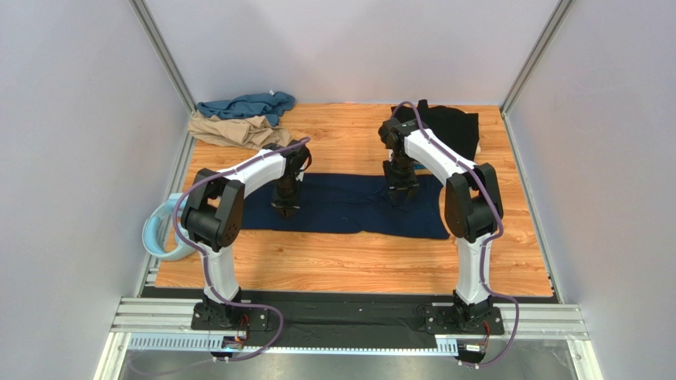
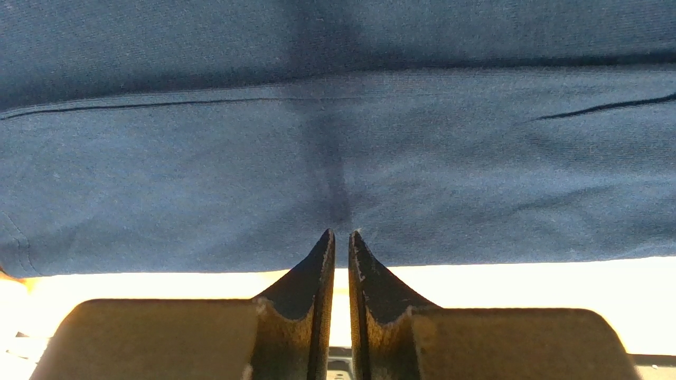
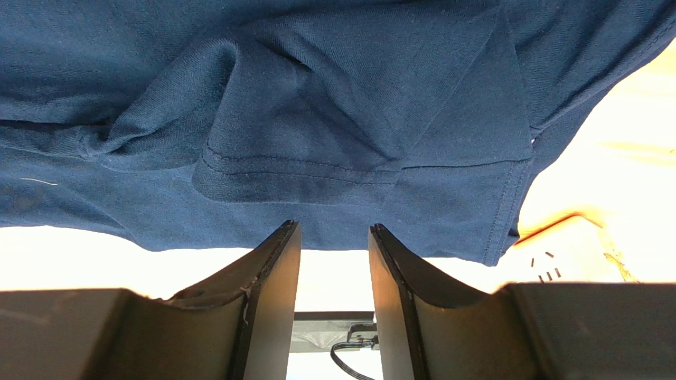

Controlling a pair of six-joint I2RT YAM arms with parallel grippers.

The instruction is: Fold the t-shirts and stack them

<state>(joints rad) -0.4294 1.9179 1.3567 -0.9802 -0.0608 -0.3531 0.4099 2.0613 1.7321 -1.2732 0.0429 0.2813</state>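
On the wood table (image 1: 349, 261), the navy t-shirt (image 1: 341, 204) lies as a long flat band. The left gripper (image 1: 286, 210) is shut above its near edge, and the right gripper (image 1: 402, 199) hangs parted over a rumpled sleeve. Behind lie the black t-shirt (image 1: 456, 127), tan t-shirt (image 1: 230, 131) and teal t-shirt (image 1: 246, 105).

**Top external view:** fixed camera above and behind the arm bases (image 1: 218, 315), which sit at 6 o'clock, looking down and forward across the whole table (image 1: 349, 261).

**Wrist views:** each camera rides behind its own hand, left hand (image 2: 341, 233) and right hand (image 3: 333, 226), which enters from 6 o'clock, lens very close to the navy t-shirt (image 1: 341, 207).

All three views share this shirt.
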